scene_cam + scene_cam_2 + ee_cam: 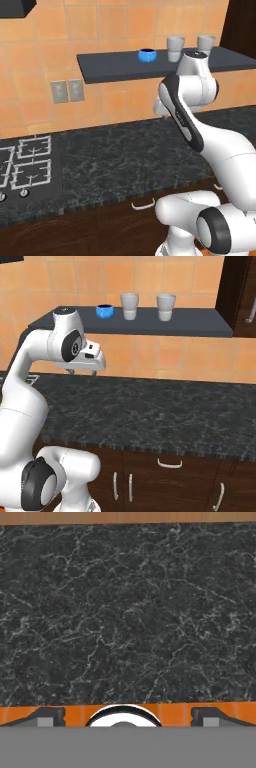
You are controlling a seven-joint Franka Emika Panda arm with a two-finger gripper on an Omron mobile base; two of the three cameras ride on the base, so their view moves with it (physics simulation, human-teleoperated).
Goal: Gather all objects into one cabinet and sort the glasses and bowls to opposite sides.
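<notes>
A: Wall shelf (200, 323), left to right?
B: Blue bowl (104, 311), then two grey cups (129, 306) (166, 307) sitting apart; cabinet (240, 296) edging the right end.
A: Jaws?
B: Gripper (82, 372) hanging spread, holding nothing, over the bare dark tabletop (165, 411).

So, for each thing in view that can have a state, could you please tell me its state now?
blue bowl: upright on the dark grey wall shelf, left of both cups.
left pale grey cup: upright on the shelf, mouth up.
right pale grey cup: upright on the shelf, apart from the other.
gripper: open, holding nothing, pointing down over the black counter.
cabinet door: shut.
</notes>
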